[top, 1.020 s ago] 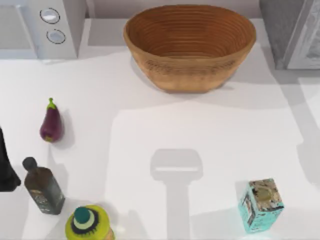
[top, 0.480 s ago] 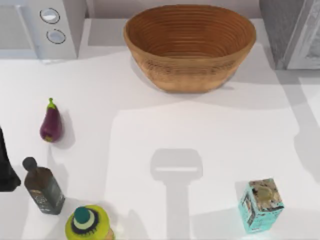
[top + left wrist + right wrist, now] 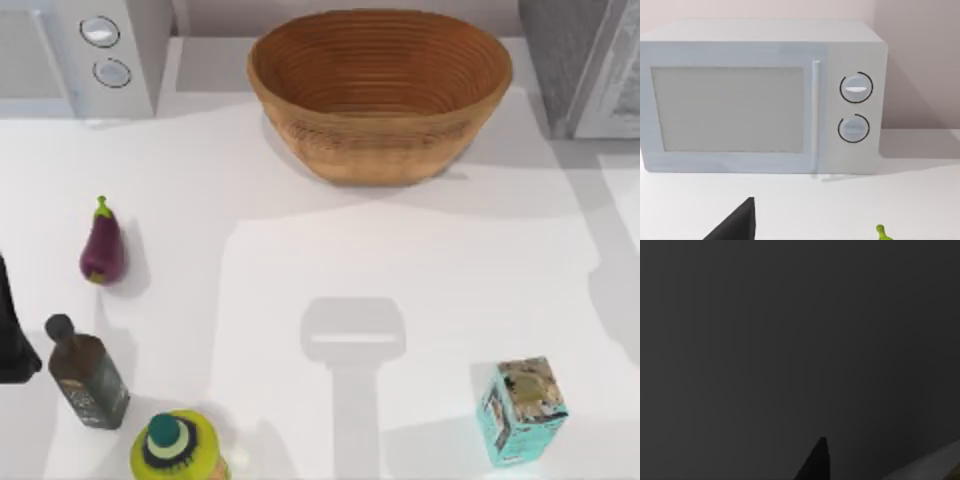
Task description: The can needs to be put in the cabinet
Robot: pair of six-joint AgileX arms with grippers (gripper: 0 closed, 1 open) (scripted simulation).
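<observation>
Though the right wrist view is dark, the top view shows the white tabletop (image 3: pixel 300 250) well. Nearest stand a green bottle (image 3: pixel 178 447), a dark bottle (image 3: pixel 88 375) and a teal carton (image 3: pixel 522 408). The left arm (image 3: pixel 12 335) sits parked at the left edge, and I cannot tell if either end effector is apart or together. Farther off lies an eggplant (image 3: pixel 102 250). At the back sit a white appliance (image 3: pixel 90 55), a wooden basket (image 3: pixel 380 90) and the cabinet (image 3: pixel 580 65) in the right corner. I cannot tell where the can is. If it slips or bumps the cabinet's door, it could fall.
</observation>
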